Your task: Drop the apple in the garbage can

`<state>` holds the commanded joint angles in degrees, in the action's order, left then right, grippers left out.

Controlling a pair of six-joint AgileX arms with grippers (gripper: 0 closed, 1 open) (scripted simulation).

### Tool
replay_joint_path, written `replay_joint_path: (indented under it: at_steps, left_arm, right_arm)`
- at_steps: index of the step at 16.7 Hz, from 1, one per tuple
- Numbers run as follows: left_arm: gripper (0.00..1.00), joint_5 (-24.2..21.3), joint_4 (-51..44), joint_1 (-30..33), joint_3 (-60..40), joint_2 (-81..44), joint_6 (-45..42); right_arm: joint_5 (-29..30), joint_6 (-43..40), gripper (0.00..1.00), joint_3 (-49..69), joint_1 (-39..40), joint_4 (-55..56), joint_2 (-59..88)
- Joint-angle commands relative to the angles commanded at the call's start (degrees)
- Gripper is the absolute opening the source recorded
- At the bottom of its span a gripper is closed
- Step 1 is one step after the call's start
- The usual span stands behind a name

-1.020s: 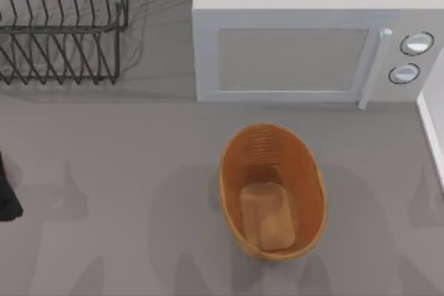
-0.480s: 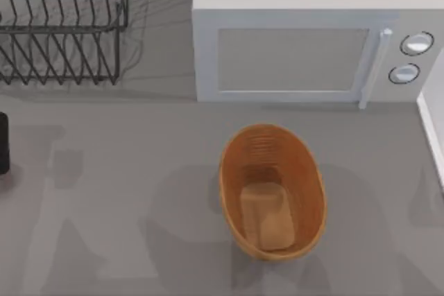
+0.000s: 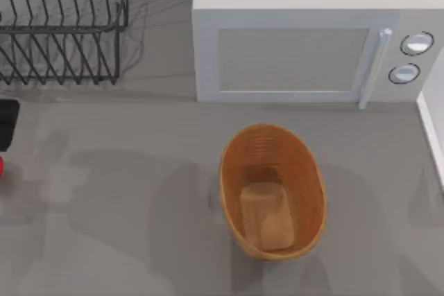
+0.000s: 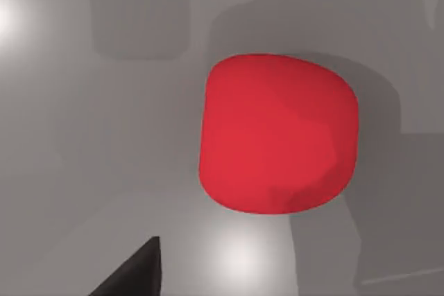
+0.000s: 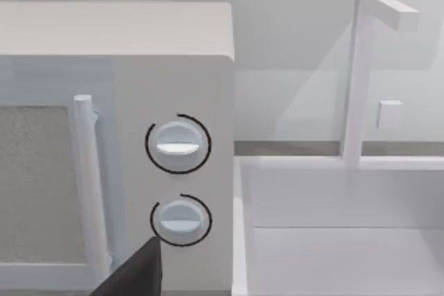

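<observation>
While the garbage can (image 3: 272, 190) sits empty in front of the microwave (image 3: 305, 32), the apple (image 4: 277, 133) lies on the bare table (image 3: 139, 199) far to the can's left, a red sliver of it just showing at the top view's left edge (image 3: 1, 166). The left end effector (image 3: 7, 124) is a dark shape at that same edge, just beyond the apple on the side toward the wire rack (image 3: 62, 22), which stands well to the left of the can and behind it. The left wrist camera looks straight down on the fruit, with one dark fingertip (image 4: 135, 272) in the corner, so the arm appears to be lining up over it for a grasp. Whether the left end effector's fingers are apart or together cannot be told, but nothing is touching the apple yet.

The can's open mouth faces up, showing ribbed walls and a tan bottom, so a release from above should do. The carry from pickup to drop looks long and unobstructed.

The right arm is parked off to the can's right; its wrist camera faces the microwave's knobs (image 5: 177, 145) and a white sink (image 5: 340, 227) beside it, with one dark fingertip (image 5: 135, 272) in the corner.
</observation>
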<state>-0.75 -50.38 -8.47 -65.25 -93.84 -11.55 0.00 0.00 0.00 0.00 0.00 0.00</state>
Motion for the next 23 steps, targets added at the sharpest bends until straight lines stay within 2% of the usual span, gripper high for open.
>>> replay_joint_path:
  at_steps: [5, 12, 19, 23]
  left_arm:
    - [1.00, 0.0, -6.6, -1.3, -10.2, -12.7, -1.7]
    - [1.00, 0.0, -7.0, -1.2, -11.1, -14.1, -1.8]
    - [1.00, 0.0, 5.9, -1.4, -4.3, -19.8, -1.9]
    - [1.00, 0.0, 7.4, -1.4, -3.3, -20.8, -1.9]
  right_arm:
    - [0.0, 0.0, 1.00, 0.0, 0.0, 0.0, 0.0]
    - [0.0, 0.0, 1.00, 0.0, 0.0, 0.0, 0.0]
    - [0.0, 0.0, 1.00, 0.0, 0.0, 0.0, 0.0]
    - [0.0, 0.0, 1.00, 0.0, 0.0, 0.0, 0.0]
